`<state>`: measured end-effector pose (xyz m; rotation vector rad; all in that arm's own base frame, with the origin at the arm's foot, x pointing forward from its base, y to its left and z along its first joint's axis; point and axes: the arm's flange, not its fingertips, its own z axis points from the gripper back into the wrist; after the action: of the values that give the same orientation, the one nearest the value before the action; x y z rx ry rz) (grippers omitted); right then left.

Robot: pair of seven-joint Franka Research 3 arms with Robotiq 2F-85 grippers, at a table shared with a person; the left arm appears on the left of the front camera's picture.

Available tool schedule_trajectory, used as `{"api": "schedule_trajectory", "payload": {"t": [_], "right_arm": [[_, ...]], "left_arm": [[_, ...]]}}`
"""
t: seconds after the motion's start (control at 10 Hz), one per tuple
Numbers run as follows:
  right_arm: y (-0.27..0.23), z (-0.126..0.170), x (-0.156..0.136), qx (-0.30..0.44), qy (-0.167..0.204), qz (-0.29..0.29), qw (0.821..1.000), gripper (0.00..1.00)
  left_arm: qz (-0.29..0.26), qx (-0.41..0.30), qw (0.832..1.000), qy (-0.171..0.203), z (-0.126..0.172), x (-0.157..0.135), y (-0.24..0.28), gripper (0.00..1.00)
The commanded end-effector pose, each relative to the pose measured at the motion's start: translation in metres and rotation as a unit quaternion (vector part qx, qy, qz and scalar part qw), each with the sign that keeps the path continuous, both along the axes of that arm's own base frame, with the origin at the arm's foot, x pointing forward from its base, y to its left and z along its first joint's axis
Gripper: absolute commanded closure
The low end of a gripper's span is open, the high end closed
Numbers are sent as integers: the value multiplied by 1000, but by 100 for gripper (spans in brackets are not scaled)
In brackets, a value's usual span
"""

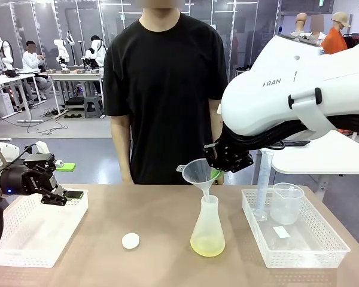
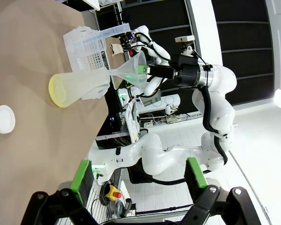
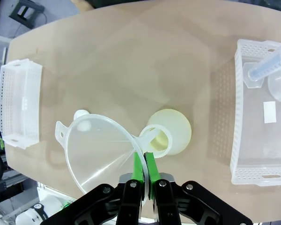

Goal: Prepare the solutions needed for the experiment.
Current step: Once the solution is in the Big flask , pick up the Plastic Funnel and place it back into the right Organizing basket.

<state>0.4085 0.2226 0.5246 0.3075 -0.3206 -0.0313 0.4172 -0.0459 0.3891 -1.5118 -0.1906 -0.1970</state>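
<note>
Tabletop as seen from the robot's side. The flask [image 1: 207,230] stands right of the tabletop's centre, closer to the robot's edge than to the far edge and just left of the right basket [image 1: 332,252]. The solution [image 1: 207,246], a shallow pale yellow layer, lies in the flask's bottom. We see the right gripper [image 3: 143,164] clenched on the rim of the funnel [image 1: 198,170], its green pads pinching the clear wall. The funnel hangs tilted, and its stem meets the flask's mouth. The left gripper [image 1: 66,196] is released and empty; it hovers high up at the near end of the left basket [image 1: 21,242], which sits at the tabletop's left edge. A white cap [image 1: 130,240] lies on the bare tabletop between that basket and the flask, apart from both. In the right basket, at the right edge, a cylinder [image 1: 262,186] stands in the far left corner, with a beaker [image 1: 286,203] just beside it. A person [image 1: 164,89] in a black shirt stands at the far edge.
</note>
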Motion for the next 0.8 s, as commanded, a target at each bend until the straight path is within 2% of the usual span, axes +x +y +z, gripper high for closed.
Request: {"api": "schedule_trajectory", "payload": {"t": [0.0, 0.2, 0.7], "right_arm": [[-2, 10, -4, 19, -16, 9, 1000, 100], [-4, 18, -9, 27, -26, 12, 999, 100], [-11, 41, -29, 36, -23, 21, 999, 100]], "left_arm": [[4, -7, 1000, -2, 3, 1, -1, 0], [4, -7, 1000, -2, 3, 1, -1, 0], [4, -7, 1000, -2, 3, 1, -1, 0]]}}
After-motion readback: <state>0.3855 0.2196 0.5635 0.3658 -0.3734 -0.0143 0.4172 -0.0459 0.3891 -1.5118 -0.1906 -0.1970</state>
